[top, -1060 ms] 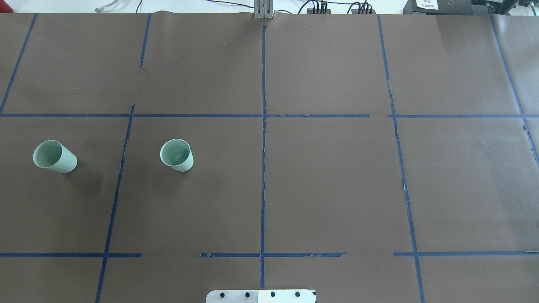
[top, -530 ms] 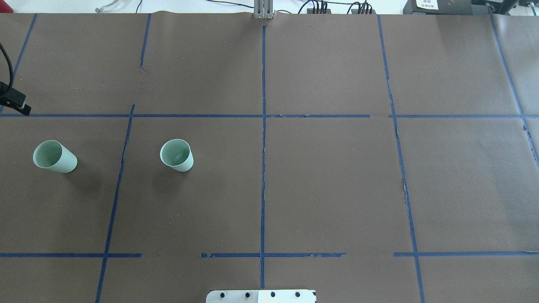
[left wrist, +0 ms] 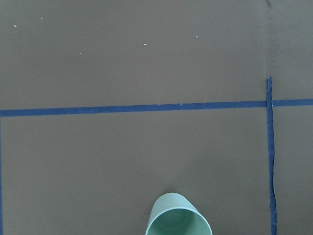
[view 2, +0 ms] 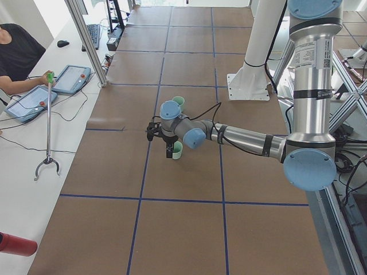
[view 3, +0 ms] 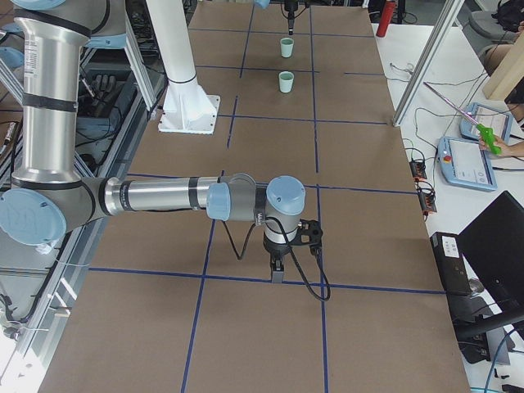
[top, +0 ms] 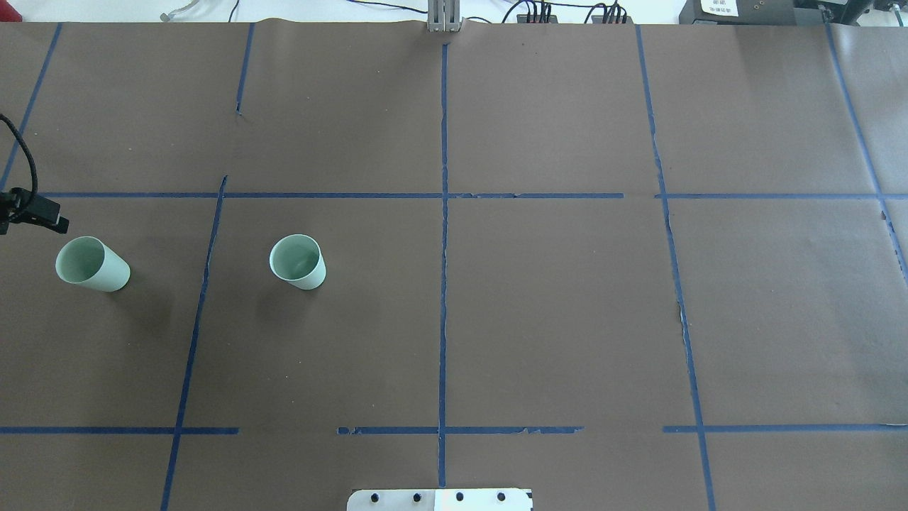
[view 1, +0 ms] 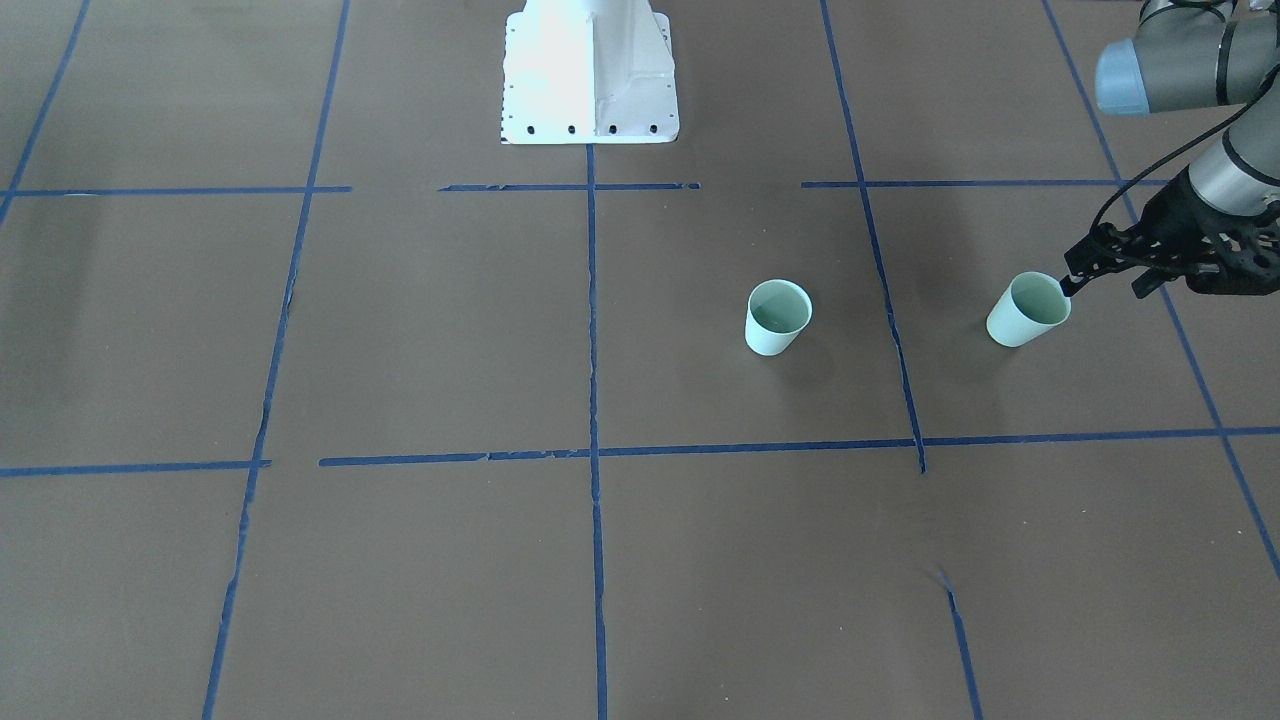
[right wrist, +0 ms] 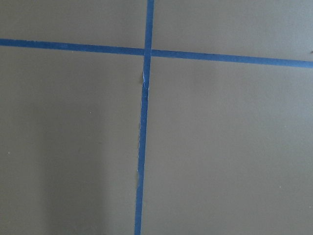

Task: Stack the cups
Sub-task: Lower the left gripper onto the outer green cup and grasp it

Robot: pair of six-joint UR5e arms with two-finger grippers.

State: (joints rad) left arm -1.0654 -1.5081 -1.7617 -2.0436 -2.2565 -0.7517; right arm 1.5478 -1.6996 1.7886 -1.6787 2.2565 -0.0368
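Observation:
Two pale mint-green cups stand upright and apart on the brown table. One cup (top: 92, 264) (view 1: 1028, 309) is far on my left. The other cup (top: 298, 261) (view 1: 778, 317) is nearer the middle. My left gripper (view 1: 1104, 289) hangs just beyond the outer cup on its far-left side, jaws apart and empty. One fingertip (top: 55, 222) shows at the overhead view's edge. The left wrist view shows that cup (left wrist: 178, 219) at its bottom edge. My right gripper (view 3: 277, 274) points down over a tape crossing, far from both cups. I cannot tell if it is open or shut.
Blue tape lines (top: 443, 234) cross the brown paper. The white robot base plate (view 1: 590, 70) sits at my edge of the table. An operator (view 2: 20, 54) with tablets (view 2: 69, 79) and a grabber stick (view 2: 49, 126) is at the far side.
My left gripper has come into the overhead view from the left edge and moved closer to the outer cup. Both cups stay where they were.

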